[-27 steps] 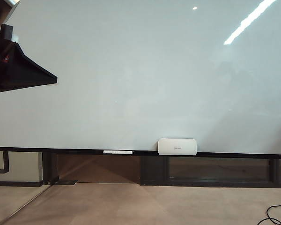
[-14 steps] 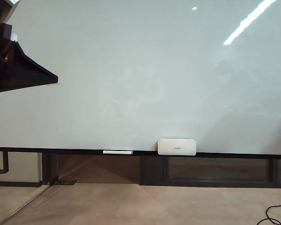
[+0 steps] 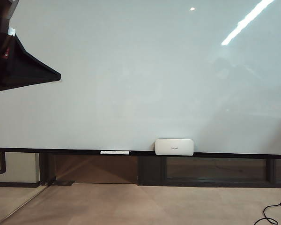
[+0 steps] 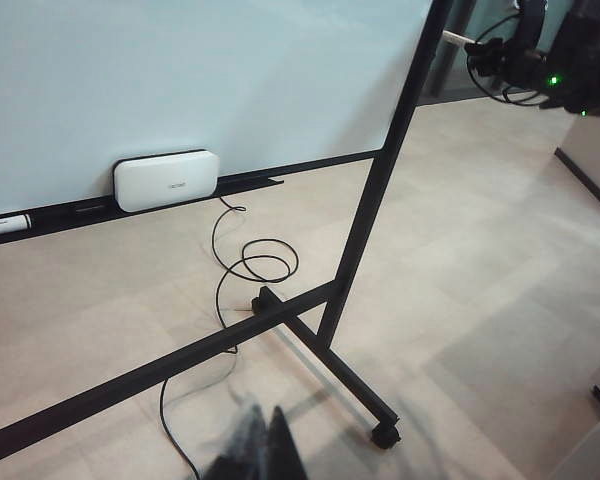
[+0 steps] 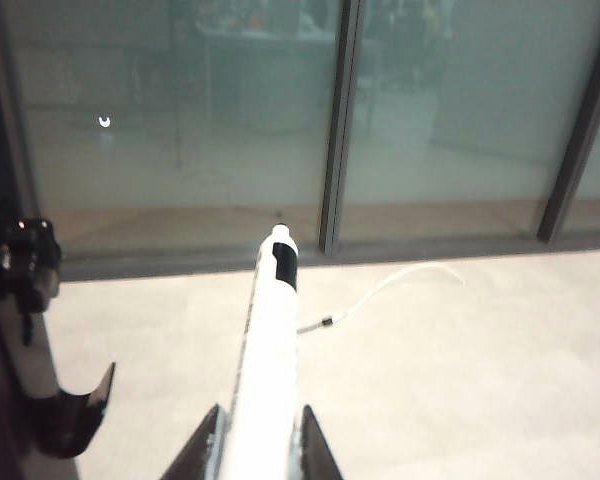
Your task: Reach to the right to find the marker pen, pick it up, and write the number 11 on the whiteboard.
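The whiteboard [image 3: 145, 79] fills the exterior view, glossy and bare; no number 11 shows on it. In the right wrist view my right gripper [image 5: 257, 425] is shut on the marker pen [image 5: 270, 340], a white stick with a black band near its tip, pointing out toward a glass wall. The left wrist view catches that arm [image 4: 555, 60] beyond the whiteboard's [image 4: 180, 70] far edge, with the marker pen [image 4: 458, 38] sticking out. My left gripper [image 4: 262, 412] hangs above the floor, blurred, fingers together and holding nothing. A dark part of the left arm [image 3: 18, 65] sits at the exterior view's upper left.
On the black rail stand a white rounded box [image 3: 174, 146] [image 4: 167, 180] and a white stick with black ends [image 3: 115, 152]. A black cable [image 4: 245, 270] loops on the floor by the board's stand leg and caster [image 4: 385, 435]. A glass wall [image 5: 180, 120] faces the right wrist.
In the exterior view the dark arm part at upper left has edged slightly up and right, and the rail's objects sit a few pixels further left. Nothing on the board has changed.
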Robot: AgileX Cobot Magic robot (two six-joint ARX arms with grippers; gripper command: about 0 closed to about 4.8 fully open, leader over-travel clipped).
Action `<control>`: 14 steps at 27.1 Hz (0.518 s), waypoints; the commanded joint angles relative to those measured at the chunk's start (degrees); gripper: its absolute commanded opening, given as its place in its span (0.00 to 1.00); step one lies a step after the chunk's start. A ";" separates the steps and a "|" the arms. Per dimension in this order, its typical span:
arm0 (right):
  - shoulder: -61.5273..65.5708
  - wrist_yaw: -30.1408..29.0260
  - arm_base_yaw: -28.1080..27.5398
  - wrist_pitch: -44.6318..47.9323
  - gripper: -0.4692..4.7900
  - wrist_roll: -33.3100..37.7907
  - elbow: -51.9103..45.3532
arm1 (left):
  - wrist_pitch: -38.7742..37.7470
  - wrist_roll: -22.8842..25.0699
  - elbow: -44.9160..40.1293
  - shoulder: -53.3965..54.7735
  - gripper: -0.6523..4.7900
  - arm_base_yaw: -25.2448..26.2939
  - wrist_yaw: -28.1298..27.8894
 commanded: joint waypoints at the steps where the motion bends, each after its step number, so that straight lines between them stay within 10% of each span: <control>1: -5.07 0.04 -0.31 0.83 0.09 -0.13 -4.00 | 0.59 -0.09 0.35 -0.11 0.11 -0.04 2.23; 14: -21.73 1.55 0.59 5.79 0.09 -0.17 -27.34 | -3.08 -1.64 3.78 -0.09 0.11 -0.07 13.46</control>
